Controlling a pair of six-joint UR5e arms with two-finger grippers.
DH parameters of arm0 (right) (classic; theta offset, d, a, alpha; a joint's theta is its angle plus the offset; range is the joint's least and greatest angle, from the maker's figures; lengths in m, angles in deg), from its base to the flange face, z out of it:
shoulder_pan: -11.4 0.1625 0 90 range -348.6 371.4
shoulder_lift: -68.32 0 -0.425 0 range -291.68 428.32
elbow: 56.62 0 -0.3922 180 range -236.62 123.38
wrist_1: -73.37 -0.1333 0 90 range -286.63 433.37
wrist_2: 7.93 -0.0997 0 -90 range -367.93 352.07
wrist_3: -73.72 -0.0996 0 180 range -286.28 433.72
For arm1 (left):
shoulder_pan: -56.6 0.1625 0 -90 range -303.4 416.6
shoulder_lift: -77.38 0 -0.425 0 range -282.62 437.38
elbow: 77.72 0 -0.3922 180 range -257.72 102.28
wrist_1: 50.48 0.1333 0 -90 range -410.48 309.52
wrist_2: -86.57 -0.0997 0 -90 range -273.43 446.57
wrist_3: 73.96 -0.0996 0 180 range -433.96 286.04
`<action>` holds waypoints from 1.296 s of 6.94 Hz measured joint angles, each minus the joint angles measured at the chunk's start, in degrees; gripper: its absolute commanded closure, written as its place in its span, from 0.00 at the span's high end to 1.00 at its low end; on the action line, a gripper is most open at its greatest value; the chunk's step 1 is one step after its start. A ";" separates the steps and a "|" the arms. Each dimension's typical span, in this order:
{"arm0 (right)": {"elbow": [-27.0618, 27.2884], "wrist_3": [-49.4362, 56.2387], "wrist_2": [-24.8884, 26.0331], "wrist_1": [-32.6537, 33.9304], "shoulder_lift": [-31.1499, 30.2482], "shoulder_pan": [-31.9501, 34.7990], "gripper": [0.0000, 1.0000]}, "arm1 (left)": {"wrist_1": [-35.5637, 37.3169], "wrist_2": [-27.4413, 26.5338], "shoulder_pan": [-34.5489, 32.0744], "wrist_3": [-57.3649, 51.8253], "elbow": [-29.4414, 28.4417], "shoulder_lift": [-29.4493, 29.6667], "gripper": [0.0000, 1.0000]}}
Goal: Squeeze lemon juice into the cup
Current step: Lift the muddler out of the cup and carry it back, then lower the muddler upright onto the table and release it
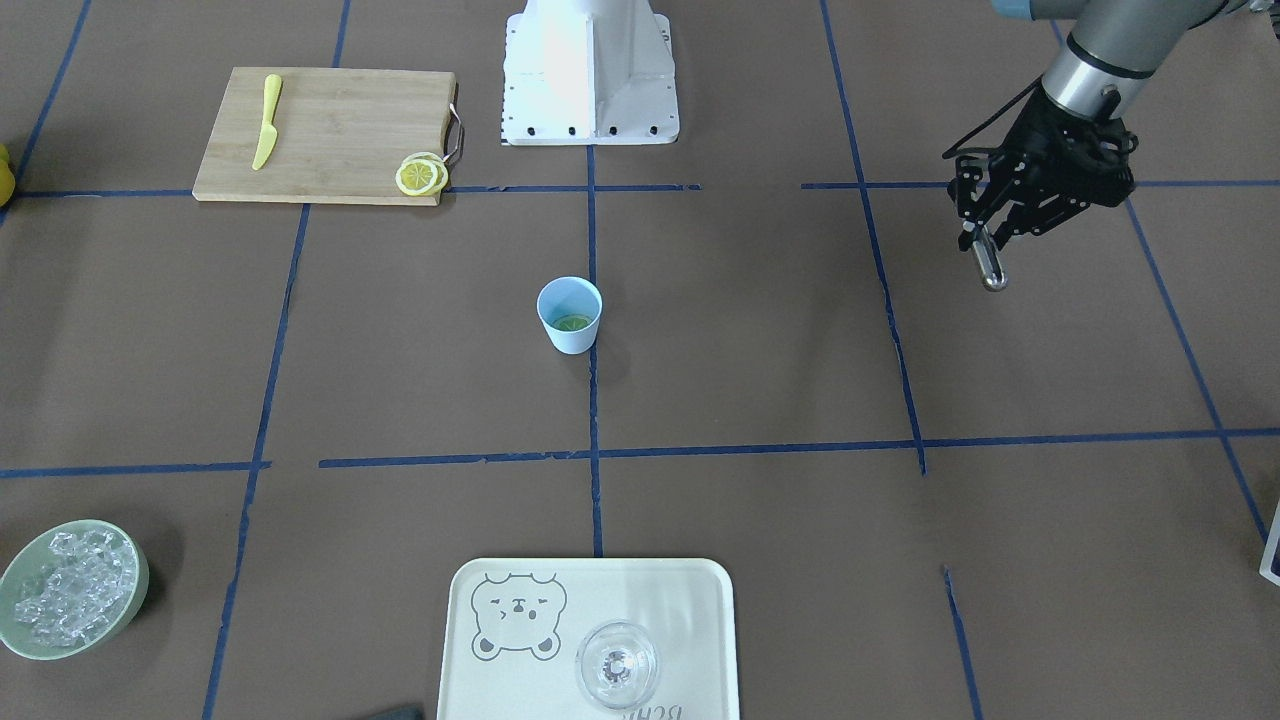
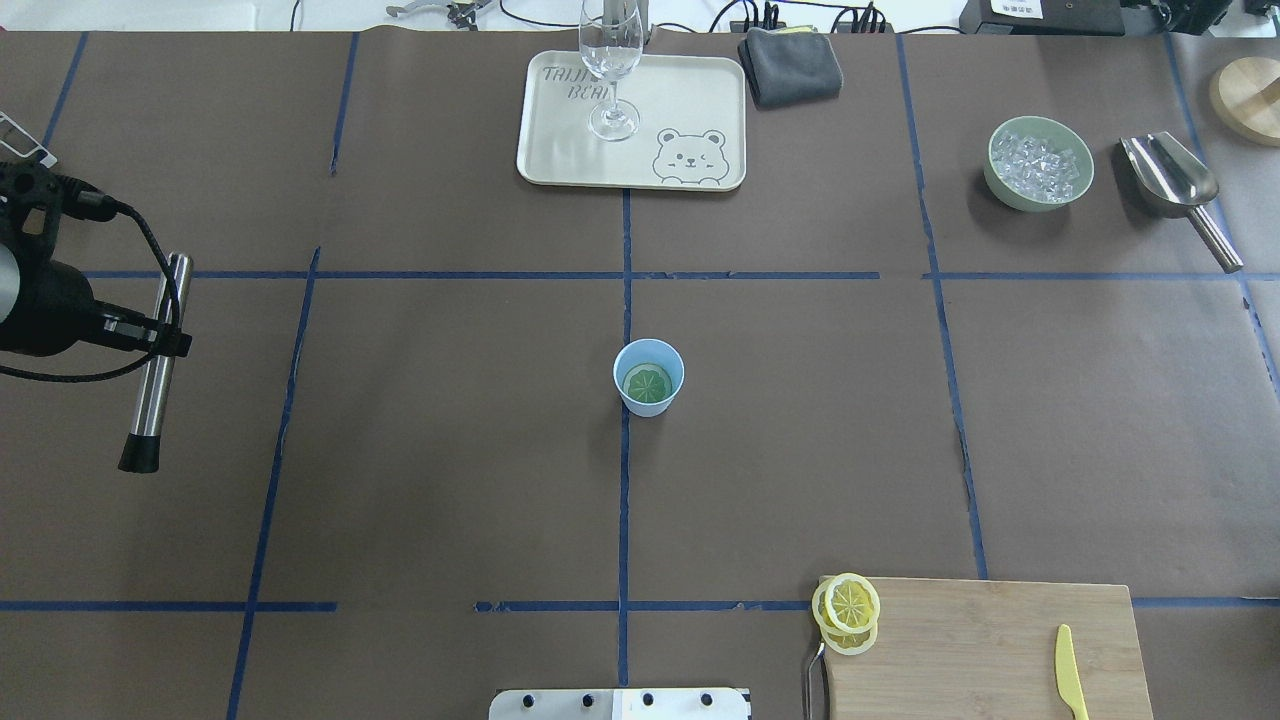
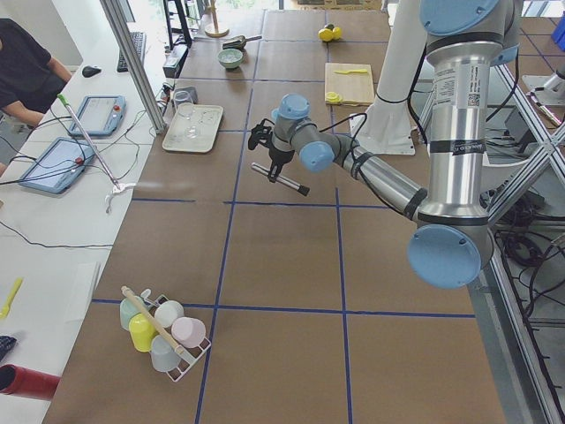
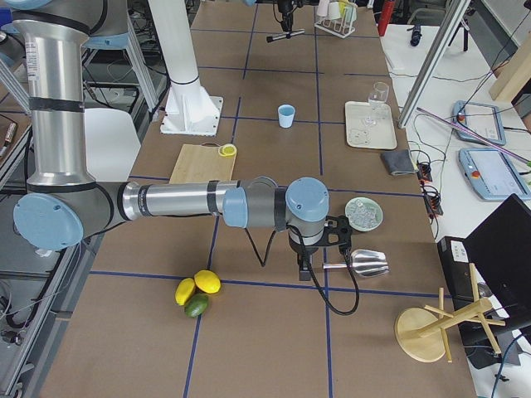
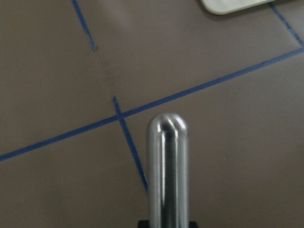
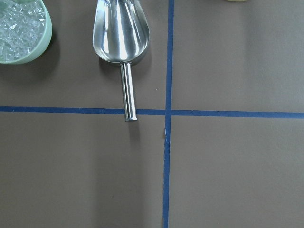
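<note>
A lime slice lies flat in the bottom of the light-blue cup, which stands upright at the centre of the table in the overhead view. So the first part of the job looks done: the fruit is in the vessel. It has been pressed already, though the slice looks whole and round.

The left claw is at the far left edge of the overhead view, well apart from the cup. It is closed around a steel rod, gripping it near the middle, and the rod hangs tilted above the table. Judging from this, the pressing is over: the rod is being carried away from the cup to be put down.

The right claw shows only in the side view from the table's end, and it is wide open. Its wrist camera looks down on a metal scoop lying beside a pale green bowl of ice.

More slices sit stacked on the corner of the cutting board, at the lower right of the overhead view.
</note>
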 measured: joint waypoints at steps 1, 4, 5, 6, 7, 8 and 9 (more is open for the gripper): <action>0.15 0.00 -0.02 0.00 -0.04 0.02 1.00 | 1.01 1.87 -0.40 0.44 -4.14 0.06 0.00; 1.49 -0.08 0.05 0.00 -0.70 0.04 1.00 | 9.58 2.94 -0.47 0.96 -11.08 3.51 0.00; 1.62 -0.09 0.05 0.00 -0.73 0.03 1.00 | 11.13 3.02 -0.44 1.30 -13.07 5.83 0.00; 1.65 -0.09 0.06 0.00 -0.72 0.04 1.00 | 11.64 3.03 -0.39 1.48 -15.55 8.27 0.00; 1.67 -0.09 0.06 0.00 -0.69 0.03 1.00 | 11.63 3.03 -0.36 1.54 -18.55 10.67 0.00; 1.70 -0.09 0.06 -0.02 -0.61 0.04 1.00 | 11.35 3.02 -0.27 1.50 -21.09 12.20 0.00; 1.76 -0.09 0.08 -0.04 -0.57 0.03 1.00 | 11.20 3.00 -0.17 1.39 -22.21 12.76 0.00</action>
